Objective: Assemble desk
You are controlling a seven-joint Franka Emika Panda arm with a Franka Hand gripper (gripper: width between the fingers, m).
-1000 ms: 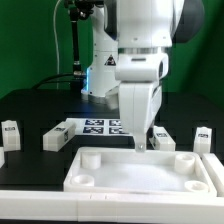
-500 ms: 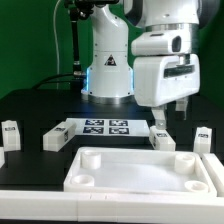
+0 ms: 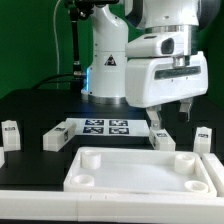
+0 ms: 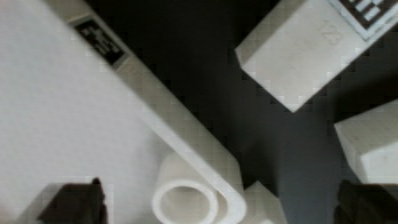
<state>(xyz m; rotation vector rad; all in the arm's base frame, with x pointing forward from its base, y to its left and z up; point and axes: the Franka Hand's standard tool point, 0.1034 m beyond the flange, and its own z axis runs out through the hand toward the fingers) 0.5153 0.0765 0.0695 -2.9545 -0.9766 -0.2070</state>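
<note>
**Gripper released, over far right corner of tabletop**

The tabletop (image 3: 140,172) lies just behind the white front rail, rim up on the black table (image 3: 40,105), with round sockets in its corners. No leg is fitted.

Behind its far rim four legs lie loose in a row:
- The outer left leg (image 3: 10,133) and inner left leg (image 3: 55,138) lie on the exterior view's left.
- The inner right leg (image 3: 163,137) and outer right leg (image 3: 203,138) lie on its right.

The marker board (image 3: 100,126) lies between the two inner legs.

The gripper (image 3: 172,115) hangs over the tabletop's far right corner. Its fingers (image 3: 155,119) are spread wide and hold nothing. The wrist view shows a corner socket (image 4: 187,200) between the fingers, with two legs beside the rim.

The arm's base (image 3: 108,60) stands farthest back.
</note>
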